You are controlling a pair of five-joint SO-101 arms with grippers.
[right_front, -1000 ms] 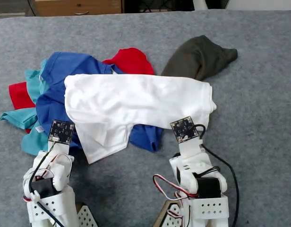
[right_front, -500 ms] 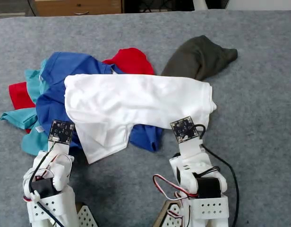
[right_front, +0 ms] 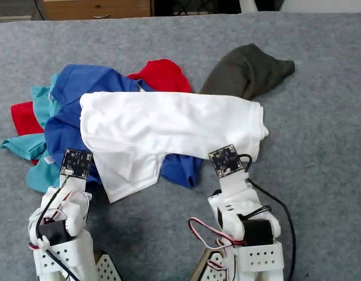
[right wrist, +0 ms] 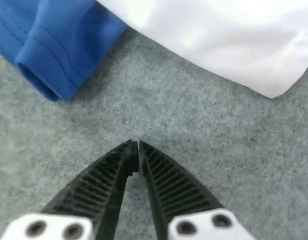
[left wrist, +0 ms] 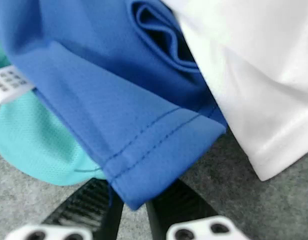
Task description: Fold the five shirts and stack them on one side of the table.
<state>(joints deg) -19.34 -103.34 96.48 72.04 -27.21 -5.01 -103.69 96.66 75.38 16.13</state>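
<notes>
The white shirt (right_front: pixel 169 132) lay spread over the blue shirt (right_front: pixel 69 99) mid-table (right_front: pixel 321 146). The red shirt (right_front: pixel 163 75) and teal shirt (right_front: pixel 28 146) lay beneath, toward the left edge, and the olive shirt (right_front: pixel 245 70) lay toward the far edge. The right hand (right wrist: pixel 138 145) was closed and empty. The left hand (left wrist: pixel 130 216) was under the blue hem; it was closed, but I could not tell whether it held the cloth.

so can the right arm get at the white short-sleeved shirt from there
Probably yes: only bare grey carpet lies between the right hand and the white short-sleeved shirt, though the shut hand must open first.
</notes>
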